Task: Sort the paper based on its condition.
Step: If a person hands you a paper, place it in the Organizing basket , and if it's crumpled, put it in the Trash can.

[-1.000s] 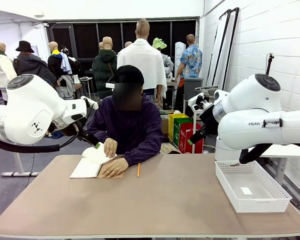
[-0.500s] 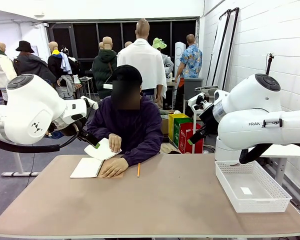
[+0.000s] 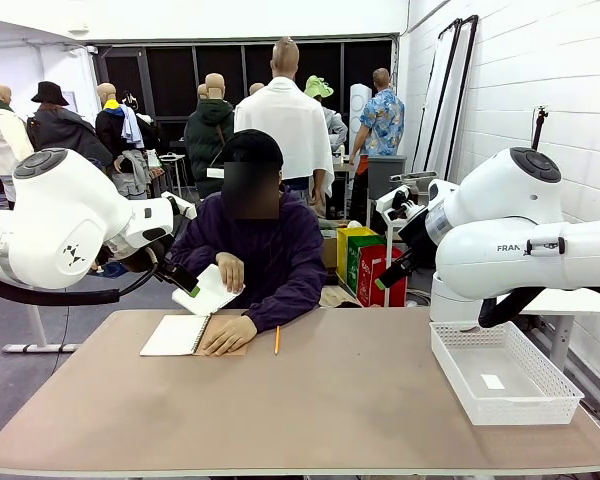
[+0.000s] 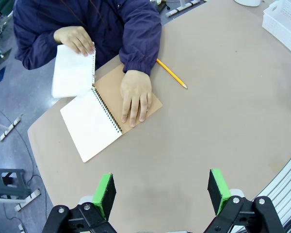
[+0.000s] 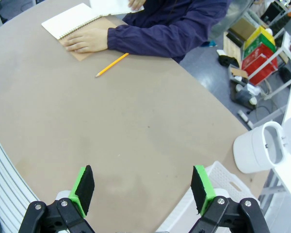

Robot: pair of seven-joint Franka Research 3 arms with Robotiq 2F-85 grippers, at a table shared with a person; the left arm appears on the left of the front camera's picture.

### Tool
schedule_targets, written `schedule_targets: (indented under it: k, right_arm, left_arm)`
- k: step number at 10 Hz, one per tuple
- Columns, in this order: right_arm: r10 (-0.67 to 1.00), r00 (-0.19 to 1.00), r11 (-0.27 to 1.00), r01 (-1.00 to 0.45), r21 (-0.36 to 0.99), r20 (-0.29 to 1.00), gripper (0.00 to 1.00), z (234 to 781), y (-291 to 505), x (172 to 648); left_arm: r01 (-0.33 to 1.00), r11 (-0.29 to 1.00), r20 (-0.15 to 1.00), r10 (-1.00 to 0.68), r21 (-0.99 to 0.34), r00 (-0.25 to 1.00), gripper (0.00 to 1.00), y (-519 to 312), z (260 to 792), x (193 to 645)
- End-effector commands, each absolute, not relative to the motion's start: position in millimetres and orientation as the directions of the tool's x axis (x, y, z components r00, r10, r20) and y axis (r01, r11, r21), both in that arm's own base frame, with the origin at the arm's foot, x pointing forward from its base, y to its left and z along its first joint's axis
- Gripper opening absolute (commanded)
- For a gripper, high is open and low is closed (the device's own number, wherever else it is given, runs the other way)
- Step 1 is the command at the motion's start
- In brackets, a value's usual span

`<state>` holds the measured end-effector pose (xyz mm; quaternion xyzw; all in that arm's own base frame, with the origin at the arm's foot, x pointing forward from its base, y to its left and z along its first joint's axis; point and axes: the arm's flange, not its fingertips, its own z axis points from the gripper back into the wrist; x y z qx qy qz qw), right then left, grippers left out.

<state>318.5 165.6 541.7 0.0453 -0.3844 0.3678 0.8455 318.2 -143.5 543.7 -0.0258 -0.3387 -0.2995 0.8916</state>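
The paper [image 3: 212, 290] is held off the table [image 3: 330, 410] at its far edge, toward the far left corner, pinched at one edge by a raised hand [image 3: 230, 270] of the person seated there. Whether the sheet is free of the spiral cannot be told. Beneath it a notebook [image 3: 175, 335] lies open by the same edge, its brown cover pressed down by a flat hand [image 3: 225, 336]. A pencil [image 3: 276, 340] lies just beside that hand, near the middle of the far edge, pointing toward the near edge. A white basket [image 3: 450, 350] stands at the right edge, near the far right corner, with a small white slip [image 3: 492, 381] on its floor.

The left gripper [image 4: 161, 187] is held high over the table's left part with its jaws spread wide, nothing between the green pads. The right gripper [image 5: 141, 183] is held likewise above the right part, jaws spread and unloaded.

The table is tan, matte, with rounded corners. Behind it are seen a grey floor, a white block wall along the right, dark windows at the back, and yellow, green and red crates [image 3: 365, 262] on the floor.
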Motion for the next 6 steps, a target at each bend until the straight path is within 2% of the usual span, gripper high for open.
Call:
schedule_targets:
  k: [1,6]
  right_arm:
    - [0.587,0.435,0.725,-0.658,-0.204,0.683,1.00,541.3,165.4,318.8]
    - [0.587,0.435,0.725,-0.658,-0.204,0.683,1.00,541.3,165.4,318.8]
  left_arm:
    - [0.561,0.813,0.618,-0.524,0.157,0.586,1.00,-143.6,543.5,318.0]
    - [0.561,0.813,0.618,-0.524,0.157,0.586,1.00,-143.6,543.5,318.0]
